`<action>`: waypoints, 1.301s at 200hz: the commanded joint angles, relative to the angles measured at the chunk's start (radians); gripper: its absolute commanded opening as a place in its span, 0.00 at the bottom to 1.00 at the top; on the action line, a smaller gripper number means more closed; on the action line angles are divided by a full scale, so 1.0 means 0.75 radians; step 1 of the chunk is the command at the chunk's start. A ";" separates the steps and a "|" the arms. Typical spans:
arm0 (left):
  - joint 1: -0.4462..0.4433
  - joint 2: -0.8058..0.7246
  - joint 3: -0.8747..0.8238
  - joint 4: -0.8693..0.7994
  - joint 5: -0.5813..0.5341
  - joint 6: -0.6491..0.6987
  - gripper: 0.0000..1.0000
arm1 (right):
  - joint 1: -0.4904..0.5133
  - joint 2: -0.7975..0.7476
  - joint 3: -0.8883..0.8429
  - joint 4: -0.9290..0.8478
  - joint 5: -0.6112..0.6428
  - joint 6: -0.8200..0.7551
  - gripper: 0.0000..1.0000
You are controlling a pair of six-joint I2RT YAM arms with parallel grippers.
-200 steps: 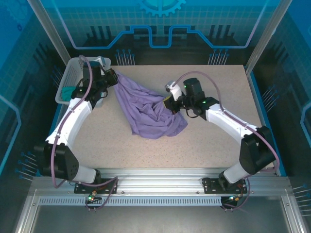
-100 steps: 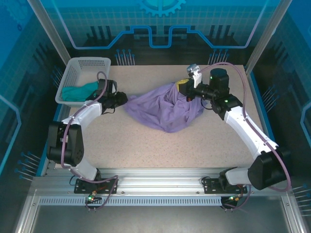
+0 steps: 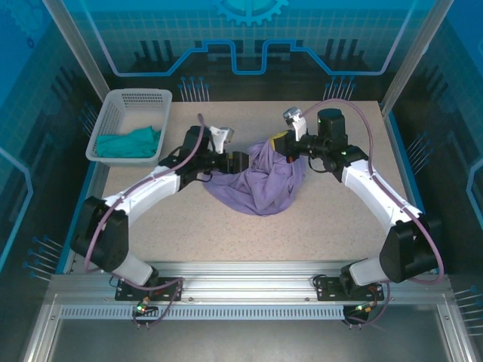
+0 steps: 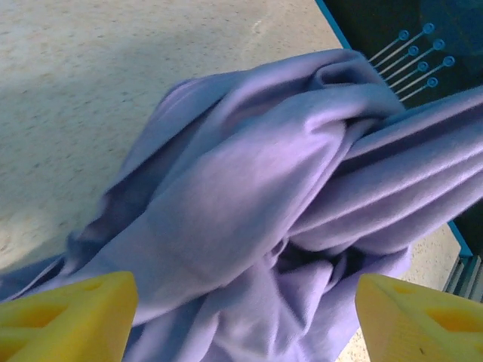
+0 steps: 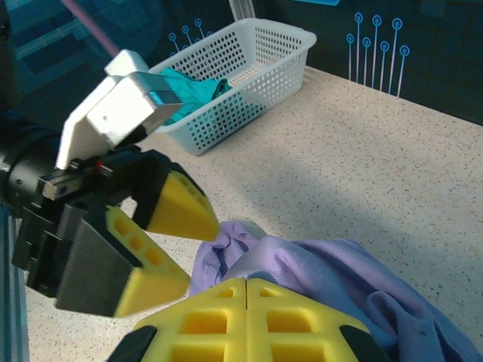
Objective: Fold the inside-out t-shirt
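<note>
The left gripper (image 3: 240,161) has swung in from beside the white mesh basket (image 3: 113,105) to the middle of the speckled table (image 3: 339,219) and let its jaws part. The lavender t-shirt (image 3: 260,185) has drawn in from a wide sprawl to a tighter bunch.

From overhead, both forearms stretch inward from either side, and the wrists nearly meet over the far edge of the cloth. The right gripper (image 3: 281,143) sits at the shirt's raised top corner, with the heap drooping toward the near edge of the table. The teal garment (image 3: 130,142) lies in the basket (well apart from the shirt).

The left wrist camera gives what the overhead cannot. The yellow fingers (image 4: 68,317) stand wide at either lower corner and clamp nothing. Rumpled folds lie between and beyond them, and taut pleats run off to the upper right.

From the right wrist, the right gripper (image 5: 247,320) shows its pads pressed flush together with purple cloth emerging just past them. The pulled pleats suggest it is closed on the shirt. The same view catches the left gripper (image 5: 173,245) side-on and tilted down, its tips parted just beside the shirt's edge, with the basket behind.
</note>
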 commanded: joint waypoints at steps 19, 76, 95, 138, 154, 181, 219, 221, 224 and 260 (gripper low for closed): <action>-0.015 0.209 0.207 -0.068 0.056 0.076 0.52 | -0.016 -0.040 0.133 -0.049 -0.058 -0.039 0.00; 0.111 0.381 0.487 -0.200 -0.039 -0.116 0.00 | -0.126 -0.240 0.232 0.031 -0.125 0.037 0.00; 0.243 0.350 0.414 -0.153 -0.059 -0.270 0.00 | -0.188 -0.332 0.147 0.171 -0.145 0.138 0.00; 0.337 0.288 0.197 -0.103 -0.176 -0.279 0.00 | -0.195 -0.343 -0.062 0.294 -0.149 0.235 0.00; 0.337 0.269 0.138 -0.077 -0.169 -0.262 0.07 | -0.193 -0.303 -0.126 0.334 -0.156 0.279 0.00; 0.335 0.187 0.021 -0.060 -0.202 -0.221 0.40 | -0.160 -0.224 -0.176 0.316 -0.152 0.290 0.00; 0.247 -0.084 -0.239 0.037 -0.199 -0.215 0.62 | -0.139 -0.177 -0.239 0.272 -0.133 0.262 0.00; 0.233 -0.099 -0.247 0.041 -0.199 -0.212 0.63 | -0.139 -0.179 -0.242 0.270 -0.132 0.262 0.00; 0.211 -0.117 -0.258 0.044 -0.199 -0.204 0.64 | -0.138 -0.176 -0.246 0.270 -0.133 0.261 0.00; -0.040 -0.165 -0.270 0.099 -0.059 -0.175 0.70 | -0.137 -0.173 -0.260 0.251 -0.118 0.250 0.00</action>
